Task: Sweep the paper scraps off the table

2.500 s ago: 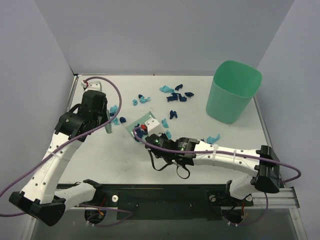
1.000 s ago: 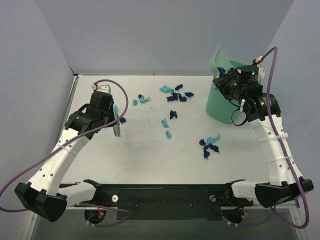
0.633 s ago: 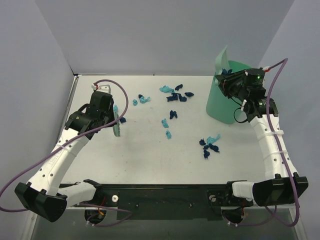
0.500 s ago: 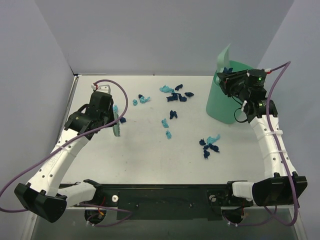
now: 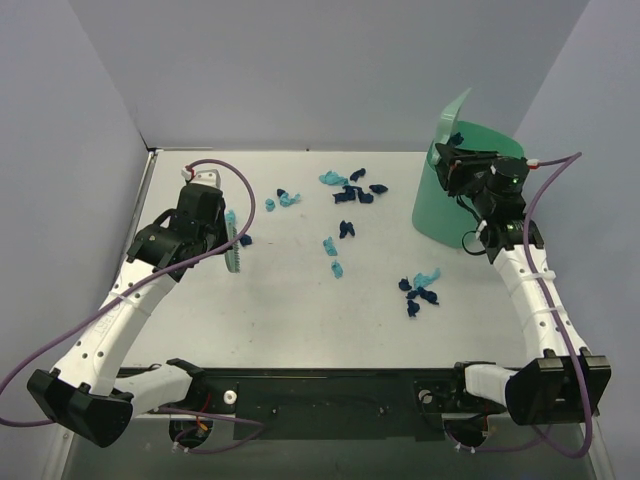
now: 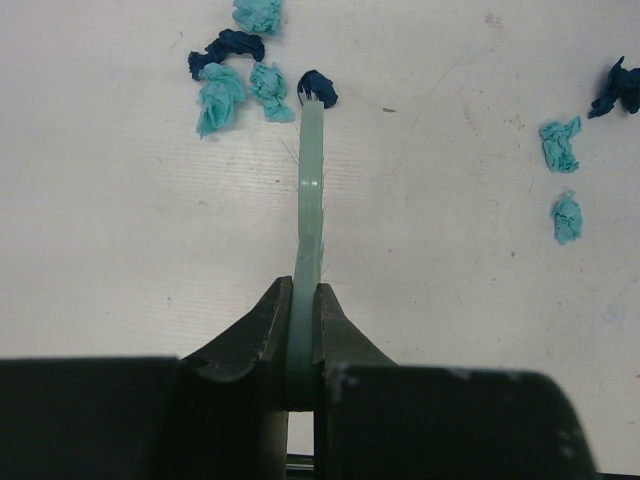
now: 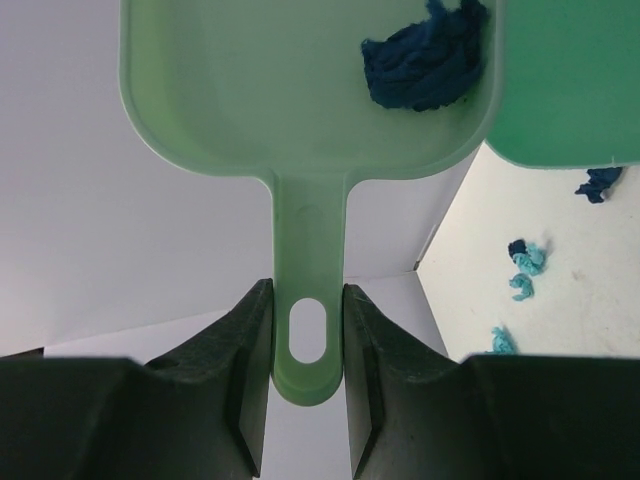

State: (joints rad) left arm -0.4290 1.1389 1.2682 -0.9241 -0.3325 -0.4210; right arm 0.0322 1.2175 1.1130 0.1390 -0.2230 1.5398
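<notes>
Right gripper [image 7: 307, 300] is clamped on the dustpan [image 7: 300, 100] handle, tilted above the bin [image 5: 450, 215] at upper right, one navy scrap [image 7: 425, 60] inside. Left gripper [image 6: 305, 300] pinches the brush [image 6: 310, 190]. Most paper scraps [image 5: 350, 190] (upper middle, centre) still litter the worktop [image 5: 300, 320].

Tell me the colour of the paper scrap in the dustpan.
Dark navy scrap in the pale green dustpan; the right wrist view shows it best.

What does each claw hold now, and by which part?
The left claw pinches the green brush by its near end; the right claw grips the green dustpan by its handle, at the hanging hole.
</notes>
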